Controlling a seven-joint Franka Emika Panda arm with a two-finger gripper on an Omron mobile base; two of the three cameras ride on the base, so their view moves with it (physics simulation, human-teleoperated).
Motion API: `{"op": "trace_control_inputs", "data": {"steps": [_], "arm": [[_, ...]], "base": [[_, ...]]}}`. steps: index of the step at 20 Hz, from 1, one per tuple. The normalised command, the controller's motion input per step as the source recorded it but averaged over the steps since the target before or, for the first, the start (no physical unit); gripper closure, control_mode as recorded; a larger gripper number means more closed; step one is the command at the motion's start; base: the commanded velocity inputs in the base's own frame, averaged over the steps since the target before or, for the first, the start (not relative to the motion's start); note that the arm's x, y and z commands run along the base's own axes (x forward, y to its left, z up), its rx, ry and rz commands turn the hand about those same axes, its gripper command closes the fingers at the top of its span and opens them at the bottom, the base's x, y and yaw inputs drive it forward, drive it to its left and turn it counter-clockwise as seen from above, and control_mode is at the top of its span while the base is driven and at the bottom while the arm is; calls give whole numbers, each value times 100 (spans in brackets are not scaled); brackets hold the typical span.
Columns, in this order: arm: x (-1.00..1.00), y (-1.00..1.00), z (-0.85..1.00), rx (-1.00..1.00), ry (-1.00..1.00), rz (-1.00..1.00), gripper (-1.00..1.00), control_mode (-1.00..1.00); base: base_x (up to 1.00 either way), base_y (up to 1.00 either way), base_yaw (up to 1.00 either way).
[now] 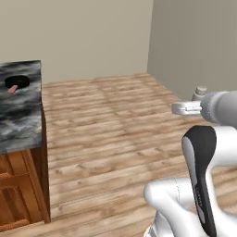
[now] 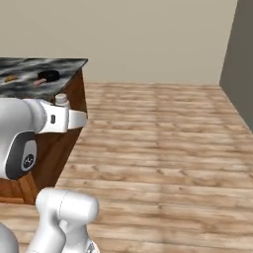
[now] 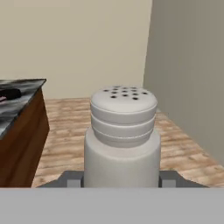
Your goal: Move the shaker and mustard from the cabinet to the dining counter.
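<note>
The end effector [image 3: 121, 181] holds the shaker [image 3: 122, 135] upright between its fingers, carried over the wooden floor [image 1: 115, 120]. The table [image 3: 19, 94] lies ahead to its left, well apart. A jolt in transit could loosen or tip the shaker.

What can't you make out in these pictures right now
- Shaker: its base, cut off at the bottom of the hand view; the arm hides most of it in both base views.
- Small things on the dining counter: too small to identify.
- Gripper: fingertips largely behind the shaker.
</note>
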Motion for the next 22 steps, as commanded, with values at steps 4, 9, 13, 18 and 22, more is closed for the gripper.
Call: {"op": "trace_control_inputs", "data": {"steps": [4,9,13,18,22], "arm": [[0,0,0,0,0,0,100,100],[0,0,0,0,0,0,100,100],[0,0,0,0,0,0,100,100],[0,0,0,0,0,0,100,100],[0,0,0,0,0,0,100,100]], "base": [[-16,48,38],[9,76,15],[3,99,1],[25,100,0],[51,98,0]]}}
